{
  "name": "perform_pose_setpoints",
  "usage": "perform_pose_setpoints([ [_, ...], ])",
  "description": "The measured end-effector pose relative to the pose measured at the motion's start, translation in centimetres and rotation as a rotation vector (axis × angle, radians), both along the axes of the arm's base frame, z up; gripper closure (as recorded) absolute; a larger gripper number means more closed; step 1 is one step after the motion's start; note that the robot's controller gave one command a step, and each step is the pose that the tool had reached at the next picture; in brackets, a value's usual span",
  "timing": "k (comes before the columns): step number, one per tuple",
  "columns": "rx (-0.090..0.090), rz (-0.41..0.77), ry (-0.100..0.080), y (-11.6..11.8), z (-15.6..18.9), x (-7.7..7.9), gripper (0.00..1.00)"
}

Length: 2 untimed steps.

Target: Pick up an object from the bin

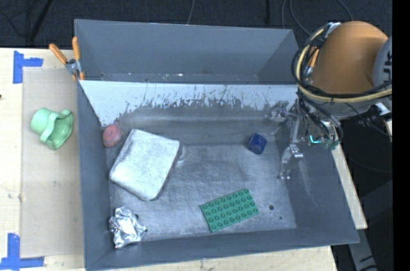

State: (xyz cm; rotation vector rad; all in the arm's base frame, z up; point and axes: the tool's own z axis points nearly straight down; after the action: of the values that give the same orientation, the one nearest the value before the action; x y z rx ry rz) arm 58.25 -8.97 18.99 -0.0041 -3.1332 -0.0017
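Camera view, reading left to right across the grey bin [192, 52]: small pinkish ball [112, 134] tucked against the left wall, just beside a white folded cloth [145, 163]; crumpled foil [126, 227] in the near-left corner; green studded plate [229, 209] flat on the floor toward the front; small blue block [257, 143] farther back, just left of the gripper [287, 168]. Gripper low near the right wall, beside the block rather than over it; open or closed, impossible to tell. Nothing visibly held. Judged from this: pick not yet made, with final approach, grasp and lift all left to do.
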Motion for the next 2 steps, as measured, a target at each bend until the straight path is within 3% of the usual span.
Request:
perform_pose_setpoints([
  [1,0.002,-0.002,0.005,6.58,-11.38,-7.03,0.00],
  [2,-0.002,-0.002,-0.005,6.32,-10.90,-6.66,1.00],
])
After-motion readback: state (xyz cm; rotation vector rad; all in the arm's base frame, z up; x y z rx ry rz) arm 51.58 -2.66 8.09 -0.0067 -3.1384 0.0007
